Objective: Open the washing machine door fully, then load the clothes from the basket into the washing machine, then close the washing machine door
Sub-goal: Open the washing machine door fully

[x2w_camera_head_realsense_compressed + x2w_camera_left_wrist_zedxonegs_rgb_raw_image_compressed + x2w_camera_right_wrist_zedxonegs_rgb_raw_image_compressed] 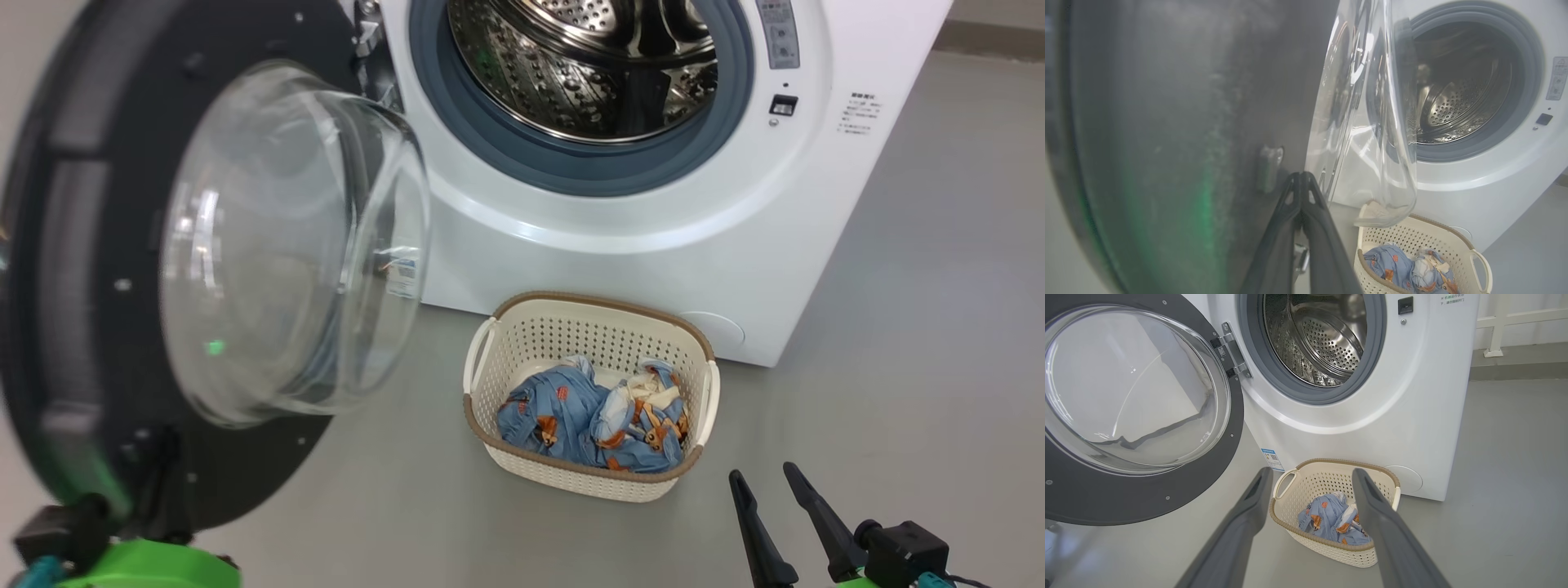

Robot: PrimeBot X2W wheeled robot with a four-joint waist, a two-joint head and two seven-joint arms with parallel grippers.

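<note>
The washing machine door (73, 327) stands swung open and takes up the whole left side of the head view. It has a wide black rim, and its clear glass bowl (286, 245) bulges out toward the middle of the picture. In the right wrist view a metal hinge (1233, 351) joins the door to the white washing machine (653, 269), which sits at the top middle of the head view. The round mouth of the machine is open, with a grey ring (571, 175) around it and the shiny steel drum (588, 65) full of little holes inside. A small blue sticker (1271, 459) sits low on the front of the machine. The basket (571, 327) stands on the grey floor (898, 327) just in front of the machine, in the lower middle of the head view. The clothes (588, 412) lie bunched up in the bottom of the basket, blue with orange-brown animals and some white. The left gripper (1301, 179) has its two dark fingers pressed together with nothing between them. In the left wrist view its tip is right up by the dark inner face of the door, but it is hard to tell if it touches. The right gripper (762, 471) is at the lower right of the head view, near the basket, with its fingers spread apart and holding nothing.
</note>
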